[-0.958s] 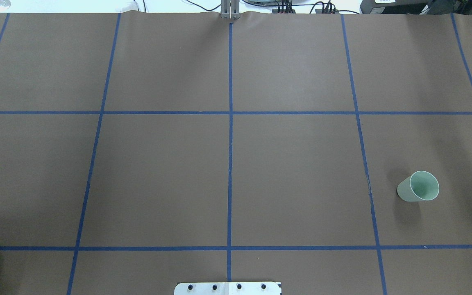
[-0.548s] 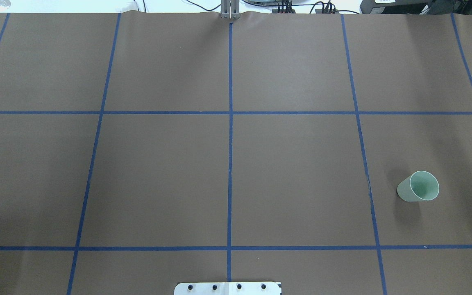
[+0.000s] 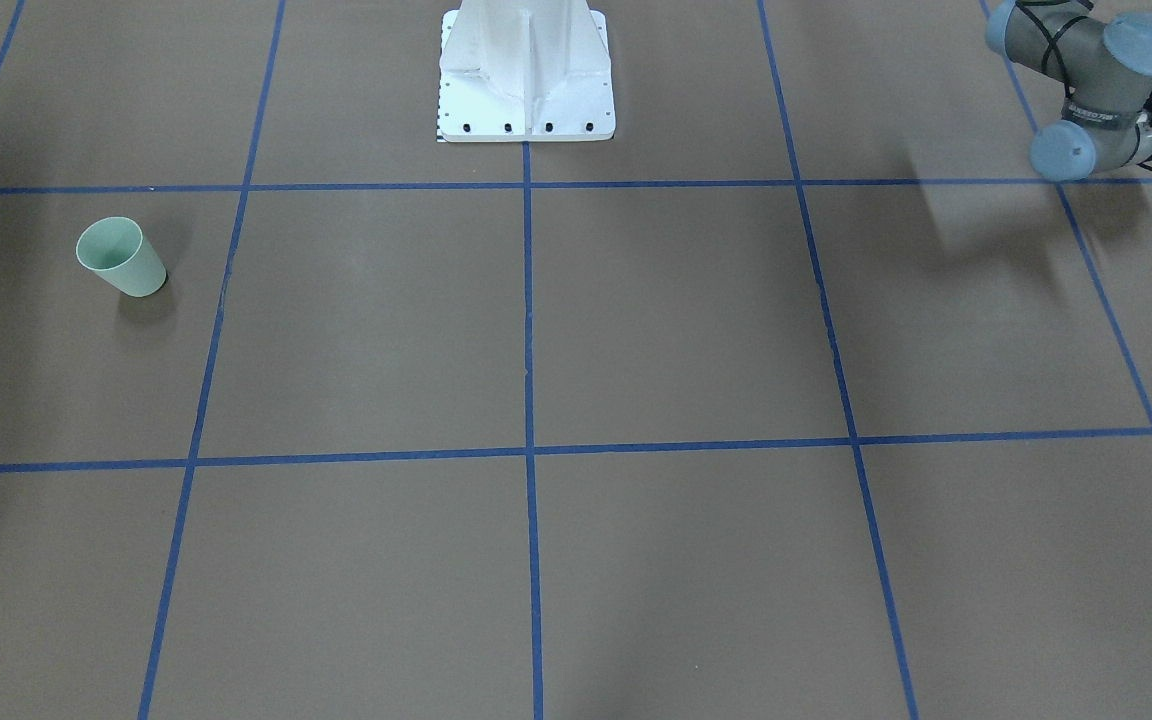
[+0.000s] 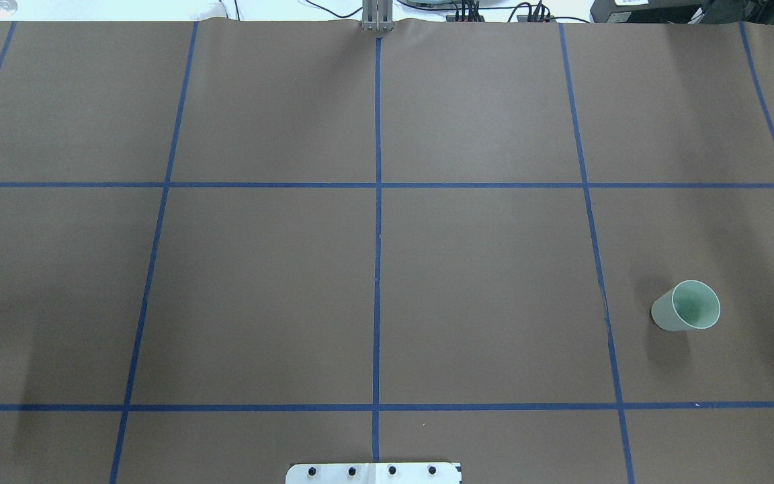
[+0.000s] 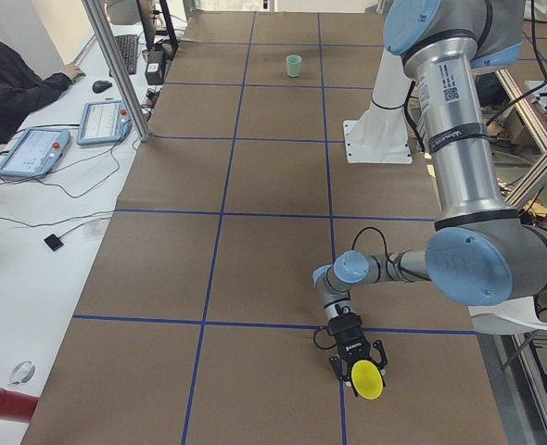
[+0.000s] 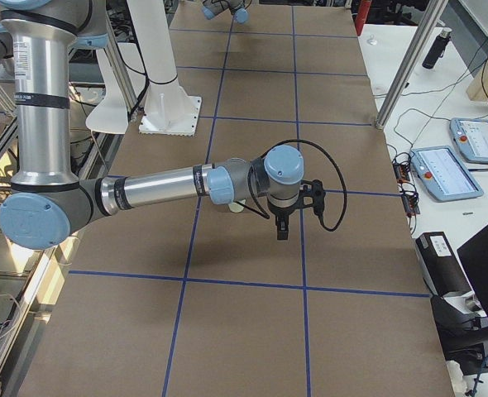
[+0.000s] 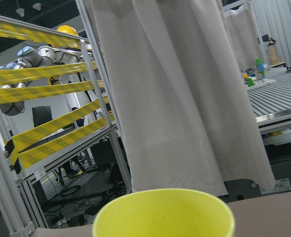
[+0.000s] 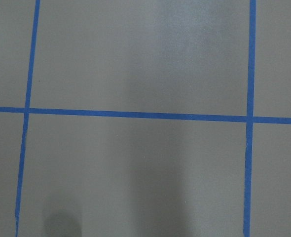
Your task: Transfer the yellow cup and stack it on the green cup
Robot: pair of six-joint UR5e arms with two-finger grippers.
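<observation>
The yellow cup [image 5: 368, 381] is at the table's end on my left side, out of the overhead view. Its rim fills the bottom of the left wrist view [image 7: 163, 215]. My left gripper [image 5: 362, 371] reaches in level and sits around the cup; I cannot tell whether it is open or shut. The green cup [image 4: 686, 306] stands upright on the right side of the table and also shows in the front view [image 3: 122, 257]. My right gripper [image 6: 281, 231] hangs pointing down over the table, and it is open.
The white robot base [image 3: 526, 80] stands at the table's near middle edge. Blue tape lines [image 4: 377, 202] divide the brown table. An operator [image 5: 14, 79] sits at a side desk with control tablets [image 5: 32, 153].
A bit of my left arm at the overhead view's lower left edge has moved out of view, and its shadow shifted. The green cup has not moved.
</observation>
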